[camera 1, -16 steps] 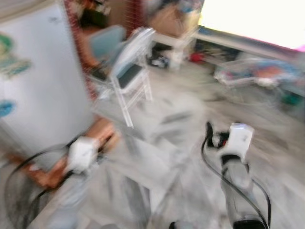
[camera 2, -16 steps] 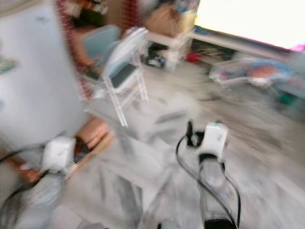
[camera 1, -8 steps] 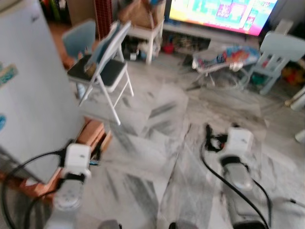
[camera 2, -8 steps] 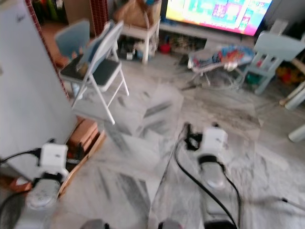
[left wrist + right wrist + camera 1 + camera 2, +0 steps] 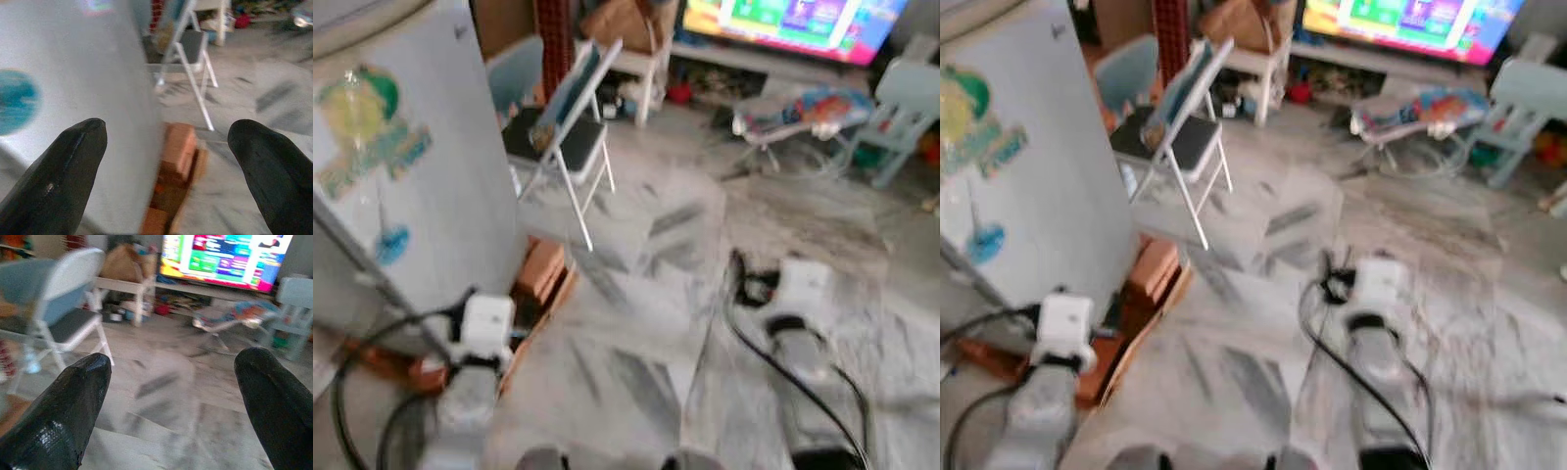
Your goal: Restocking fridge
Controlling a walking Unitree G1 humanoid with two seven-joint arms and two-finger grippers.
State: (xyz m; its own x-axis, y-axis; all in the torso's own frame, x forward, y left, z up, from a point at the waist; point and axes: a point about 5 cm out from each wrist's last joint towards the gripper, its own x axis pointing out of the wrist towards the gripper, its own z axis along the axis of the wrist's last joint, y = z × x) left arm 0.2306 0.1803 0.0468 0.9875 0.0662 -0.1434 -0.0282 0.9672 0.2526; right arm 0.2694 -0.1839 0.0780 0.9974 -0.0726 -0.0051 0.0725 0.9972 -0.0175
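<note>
Standing beside the closed fridge (image 5: 401,186), robot holds both arms low; left tool (image 5: 166,166) and right tool (image 5: 171,401) gape apart, empty, likely ready for stocking.

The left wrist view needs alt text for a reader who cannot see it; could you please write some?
The left gripper, its two black fingers spread wide and holding nothing, points at the grey side of a fridge that carries a round blue sticker. Orange-brown blocks lie at the fridge's foot, and a white folding chair stands beyond on the grey marbled floor.
</note>
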